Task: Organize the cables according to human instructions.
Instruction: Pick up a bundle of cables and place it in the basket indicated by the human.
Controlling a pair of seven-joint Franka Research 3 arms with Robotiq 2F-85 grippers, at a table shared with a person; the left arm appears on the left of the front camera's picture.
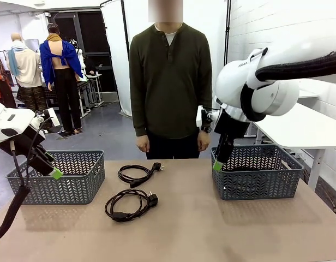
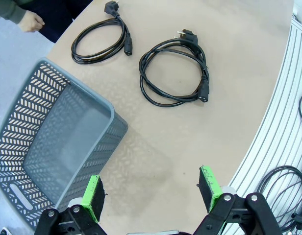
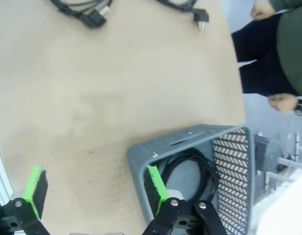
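Front view shows the near cable (image 1: 130,204) and the far cable (image 1: 136,174) lying on the table (image 1: 211,229), both to the left of the right basket (image 1: 261,188). The far cable is on the person's side. The stowed cable (image 3: 190,171) lies coiled inside the right basket.

The right gripper (image 3: 94,186) hangs over the right basket's left wall, jaws wide apart and holding nothing. The left gripper (image 2: 153,193) hangs well to the left of the right basket, beyond the 2 loose coils, jaws wide apart and holding nothing.

Handling estimate:
1. Each cord is probably light and limp, so a lifted coil will likely sag and open.
2. The sheath looks smooth and may slip.
3. Pinch across the bundle where the strands of 1 coil run bunched together.
4. The rigid plugs offer a firmer hold, but the coil would likely trail.
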